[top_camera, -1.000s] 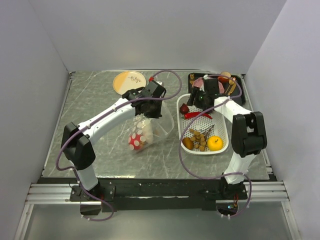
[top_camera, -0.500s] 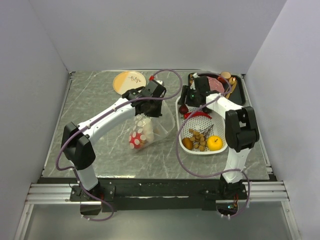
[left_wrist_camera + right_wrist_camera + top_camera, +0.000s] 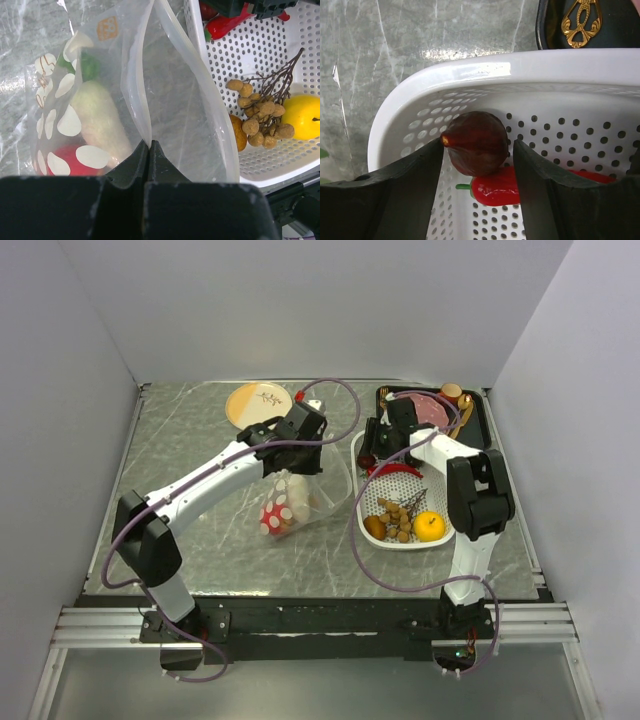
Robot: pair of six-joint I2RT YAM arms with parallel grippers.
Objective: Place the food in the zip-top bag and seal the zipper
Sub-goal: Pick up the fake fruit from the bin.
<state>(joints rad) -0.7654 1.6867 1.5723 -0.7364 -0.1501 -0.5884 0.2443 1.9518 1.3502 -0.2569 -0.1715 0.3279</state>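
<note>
The clear dotted zip-top bag [image 3: 290, 502] hangs from my left gripper [image 3: 297, 462]. In the left wrist view that gripper [image 3: 149, 145] is shut on the bag's mouth edge, by the white zipper strip [image 3: 132, 90]. The bag [image 3: 175, 115] holds a white-and-green vegetable [image 3: 97, 117] and a red piece [image 3: 62, 162]. My right gripper [image 3: 477, 142] is open in the white basket's [image 3: 470, 70] far-left corner, a finger on each side of a dark red round fruit [image 3: 476, 150] that lies on a red chili [image 3: 500, 189]. Yellow fruit [image 3: 429, 526], brown nuts [image 3: 397, 515] and a brown oval [image 3: 375, 527] lie in the basket's near end.
The white perforated basket [image 3: 405, 547] stands right of the bag, almost touching it. A black tray [image 3: 472, 430] with a pink plate [image 3: 430, 405] is behind the basket. An orange plate [image 3: 258, 403] lies at the back left. Walls close in three sides.
My right gripper has moved slightly left at the basket's far-left corner and now straddles the dark red fruit. The left gripper and bag shifted slightly.
</note>
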